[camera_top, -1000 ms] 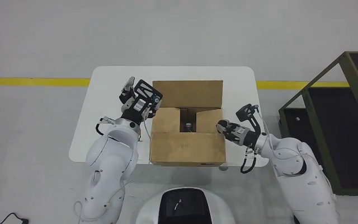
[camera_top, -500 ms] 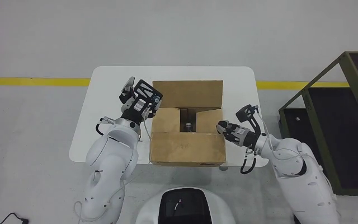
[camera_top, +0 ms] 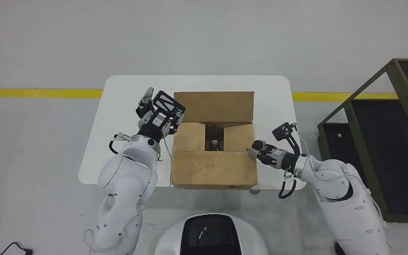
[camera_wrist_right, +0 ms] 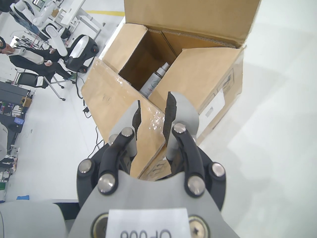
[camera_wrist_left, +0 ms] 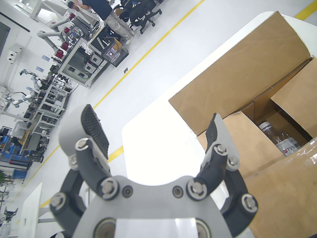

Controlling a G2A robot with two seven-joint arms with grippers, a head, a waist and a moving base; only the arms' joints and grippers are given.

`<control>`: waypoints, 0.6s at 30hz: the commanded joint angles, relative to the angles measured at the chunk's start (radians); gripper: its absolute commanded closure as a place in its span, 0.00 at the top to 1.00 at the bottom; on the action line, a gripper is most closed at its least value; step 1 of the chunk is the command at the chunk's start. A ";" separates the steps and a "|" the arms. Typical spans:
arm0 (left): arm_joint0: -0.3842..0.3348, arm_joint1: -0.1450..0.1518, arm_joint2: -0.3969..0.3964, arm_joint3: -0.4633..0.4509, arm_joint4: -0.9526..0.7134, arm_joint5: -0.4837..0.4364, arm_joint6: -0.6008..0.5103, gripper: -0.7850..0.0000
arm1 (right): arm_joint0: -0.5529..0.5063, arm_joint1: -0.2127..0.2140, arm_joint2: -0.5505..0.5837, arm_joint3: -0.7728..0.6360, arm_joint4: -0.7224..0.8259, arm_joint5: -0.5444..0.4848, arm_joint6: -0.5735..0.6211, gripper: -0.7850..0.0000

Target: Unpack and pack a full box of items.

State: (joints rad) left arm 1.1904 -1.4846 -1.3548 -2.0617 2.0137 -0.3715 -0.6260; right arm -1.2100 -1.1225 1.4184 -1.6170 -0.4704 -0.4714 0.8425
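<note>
A brown cardboard box (camera_top: 213,167) stands in the middle of the white table (camera_top: 124,121). Its far flap is up and the near taped flap lies flat. Through the gap between the flaps a clear spray bottle (camera_top: 215,143) shows inside, also visible as bottle (camera_wrist_left: 282,137) and bottle (camera_wrist_right: 156,80). My left gripper (camera_top: 159,102) is open beside the box's far left corner, with nothing between its fingers (camera_wrist_left: 95,127). My right gripper (camera_top: 254,147) hovers at the box's right edge by the near flap's corner. In the right wrist view the right gripper (camera_wrist_right: 153,101) has a narrow gap with cardboard seen behind it.
A dark green metal rack (camera_top: 376,127) stands on the floor to the right of the table. A yellow line (camera_top: 44,93) runs across the floor behind it. Bare tabletop lies left of the box and on a narrow strip to its right.
My right gripper has slid a little along the box's right edge toward the near side. The left arm and the box have not moved.
</note>
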 commanded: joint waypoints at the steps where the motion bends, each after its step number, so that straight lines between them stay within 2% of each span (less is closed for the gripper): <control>1: 0.000 0.000 0.000 0.000 0.000 0.000 0.000 1.00 | 0.003 0.001 -0.003 0.007 0.011 0.002 0.005 0.38; 5: 0.000 0.000 0.000 0.000 0.000 0.000 0.000 1.00 | 0.011 0.005 -0.003 0.018 0.020 0.010 0.014 0.43; 18: 0.000 0.000 0.000 0.000 0.000 0.000 0.000 1.00 | -0.014 0.023 0.023 -0.017 0.044 0.025 0.031 0.45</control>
State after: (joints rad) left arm 1.1904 -1.4846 -1.3548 -2.0617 2.0137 -0.3715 -0.6260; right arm -1.2238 -1.0997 1.4478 -1.6330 -0.4291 -0.4459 0.8696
